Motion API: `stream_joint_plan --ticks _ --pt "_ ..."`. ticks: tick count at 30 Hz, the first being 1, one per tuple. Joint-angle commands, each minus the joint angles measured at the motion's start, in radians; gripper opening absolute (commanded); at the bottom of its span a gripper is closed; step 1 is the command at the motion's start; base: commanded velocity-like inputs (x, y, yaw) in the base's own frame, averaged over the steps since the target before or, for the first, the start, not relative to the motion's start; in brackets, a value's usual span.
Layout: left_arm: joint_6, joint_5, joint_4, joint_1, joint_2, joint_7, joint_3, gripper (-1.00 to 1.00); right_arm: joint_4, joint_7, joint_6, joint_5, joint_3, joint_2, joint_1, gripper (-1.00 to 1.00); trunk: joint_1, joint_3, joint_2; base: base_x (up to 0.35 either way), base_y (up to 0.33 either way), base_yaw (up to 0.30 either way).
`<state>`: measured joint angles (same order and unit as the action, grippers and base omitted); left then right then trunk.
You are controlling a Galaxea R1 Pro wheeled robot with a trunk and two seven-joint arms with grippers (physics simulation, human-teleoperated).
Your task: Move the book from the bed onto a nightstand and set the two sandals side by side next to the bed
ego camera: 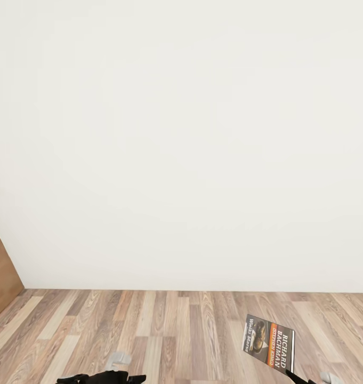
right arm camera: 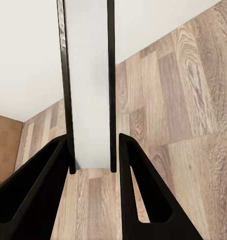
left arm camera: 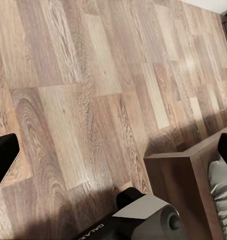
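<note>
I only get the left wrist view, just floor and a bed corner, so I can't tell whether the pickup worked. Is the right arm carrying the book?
Observer: Yes. In the right wrist view the book stands edge-on, clamped between the jaws of the right gripper.
Operator: How is it held?
Observer: In the head view it is upright, gripped at its lower corner, with the cover reading RICHARD BACHMAN towards the camera.
Operator: What lies ahead?
Observer: The head view faces a plain white wall rising from the wood floor.
</note>
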<state>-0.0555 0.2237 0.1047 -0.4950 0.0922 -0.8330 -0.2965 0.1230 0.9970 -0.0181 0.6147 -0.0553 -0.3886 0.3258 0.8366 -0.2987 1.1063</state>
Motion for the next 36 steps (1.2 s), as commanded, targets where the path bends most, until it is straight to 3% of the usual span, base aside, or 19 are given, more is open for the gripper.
stream_joint_plan --ticks 1,11,36 --pt "-0.006 0.008 0.001 0.000 0.000 -0.005 -0.009 1.00 -0.001 0.003 -0.002 -0.004 -0.008 0.000 0.001 -1.00 0.001 -0.001 0.001 0.278 0.000 0.000" --pt "-0.006 0.008 0.001 0.000 0.000 -0.005 -0.009 1.00 -0.001 0.003 -0.002 -0.004 -0.008 0.000 0.001 -1.00 0.001 -0.001 0.001 0.138 0.000 0.000" --pt "-0.006 0.009 0.001 0.000 -0.003 -0.004 -0.006 1.00 0.000 0.006 -0.001 -0.004 -0.008 -0.001 0.001 -1.00 0.001 -0.001 0.001 0.310 0.000 -0.003"
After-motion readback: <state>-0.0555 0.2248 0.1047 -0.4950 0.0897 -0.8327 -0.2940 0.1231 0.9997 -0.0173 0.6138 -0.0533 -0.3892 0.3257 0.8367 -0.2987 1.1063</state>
